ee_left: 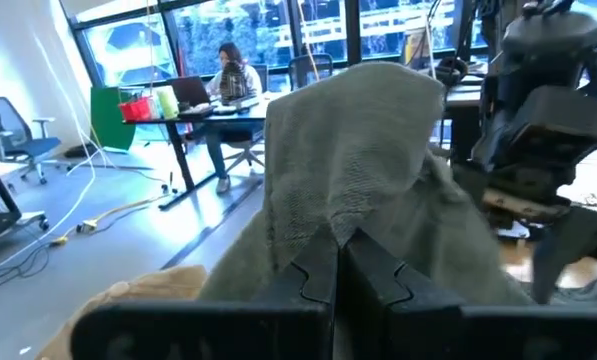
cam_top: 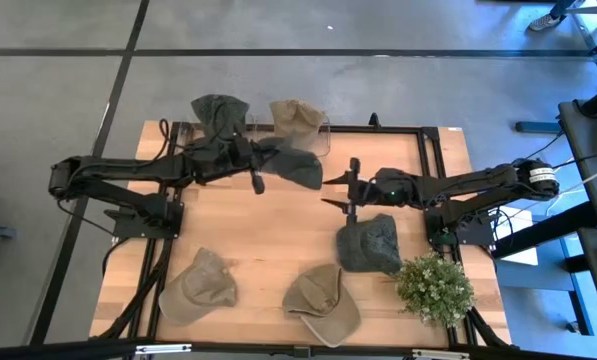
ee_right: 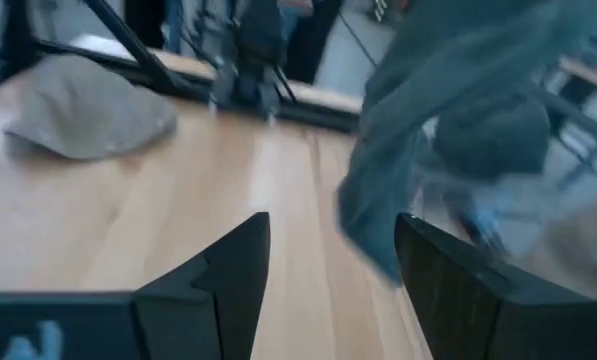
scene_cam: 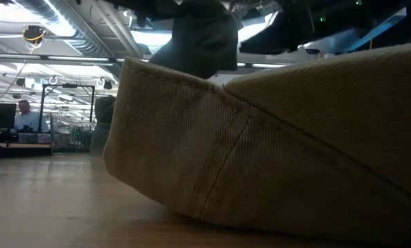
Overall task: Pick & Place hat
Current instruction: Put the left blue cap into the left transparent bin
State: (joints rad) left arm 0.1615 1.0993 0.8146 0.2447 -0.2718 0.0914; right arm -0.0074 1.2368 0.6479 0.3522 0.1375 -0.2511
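The left arm reaches in from the table's left, and my left gripper is shut on a dark green hat held above the table's far middle. This hat also shows at the top of the low view. My right gripper is open and empty. It hovers right of the held hat and just beyond a second dark green hat lying on the table. My left gripper pinches the dark green hat's cloth between its two shut fingers, coming level from the table's left. Whether that is one layer or several cannot be told. The hat is lifted clear of the table and sags beyond the fingertips.
Two khaki hats lie near the front edge; one of them fills the low view. A dark hat and a khaki hat sit at the far edge. A small green plant stands at the near right corner.
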